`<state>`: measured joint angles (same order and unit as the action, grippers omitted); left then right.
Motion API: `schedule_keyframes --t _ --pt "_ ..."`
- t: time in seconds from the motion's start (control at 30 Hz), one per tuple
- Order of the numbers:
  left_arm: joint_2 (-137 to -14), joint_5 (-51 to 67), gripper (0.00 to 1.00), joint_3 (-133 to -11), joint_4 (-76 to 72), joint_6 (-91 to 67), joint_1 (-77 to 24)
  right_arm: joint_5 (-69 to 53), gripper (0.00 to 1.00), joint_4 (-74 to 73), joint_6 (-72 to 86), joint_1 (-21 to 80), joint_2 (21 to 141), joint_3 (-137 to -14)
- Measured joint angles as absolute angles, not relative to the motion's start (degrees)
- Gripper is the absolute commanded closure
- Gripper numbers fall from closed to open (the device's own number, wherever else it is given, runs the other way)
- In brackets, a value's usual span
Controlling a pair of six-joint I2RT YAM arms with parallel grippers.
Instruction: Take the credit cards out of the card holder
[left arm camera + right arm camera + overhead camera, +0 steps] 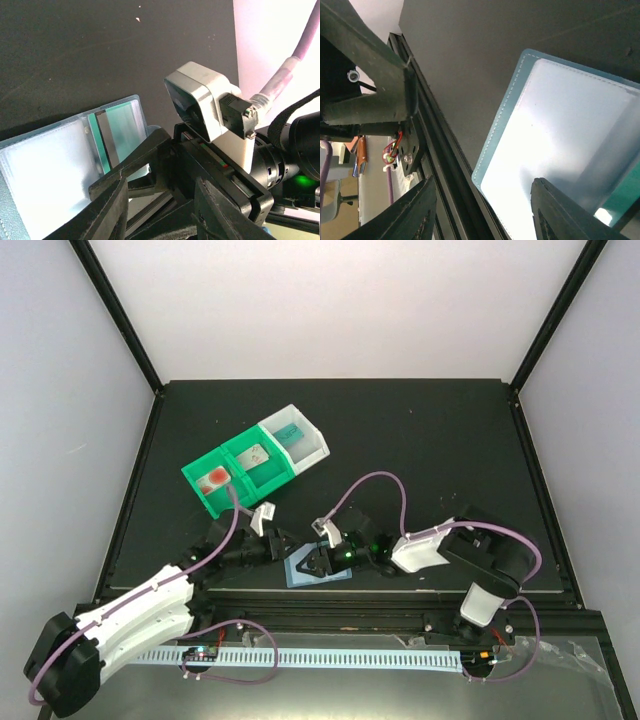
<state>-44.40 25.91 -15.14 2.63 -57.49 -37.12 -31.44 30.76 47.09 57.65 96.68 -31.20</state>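
The card holder lies open, inner side up, on the black table by the front rail, between both grippers. Its pale translucent sleeves face up. A teal credit card sits inside one sleeve, and its corner also shows in the right wrist view. My right gripper is open: one finger is over the sleeve, the other is over the rail. My left gripper is open at the holder's left edge and holds nothing.
Two joined green trays and a white tray stand behind the left arm, with flat items in them. The right arm's white wrist camera sits just in front of my left fingers. The metal rail runs along the holder's near side.
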Motion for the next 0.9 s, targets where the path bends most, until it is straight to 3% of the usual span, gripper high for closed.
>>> schedule_keyframes --t 0.37,0.6,0.9 --pt "-50.94 29.28 0.68 -12.05 -6.17 -59.42 -37.21 -28.84 0.44 26.28 44.03 57.74 93.38 -30.63" --pt "-58.98 31.42 0.71 -12.03 -12.32 -59.94 -37.30 -21.65 0.63 16.82 39.99 57.71 82.39 -29.45" --pt "-67.35 31.57 0.70 -11.42 -20.91 -61.17 -38.41 -14.17 0.69 9.34 38.44 56.34 78.83 -28.10"
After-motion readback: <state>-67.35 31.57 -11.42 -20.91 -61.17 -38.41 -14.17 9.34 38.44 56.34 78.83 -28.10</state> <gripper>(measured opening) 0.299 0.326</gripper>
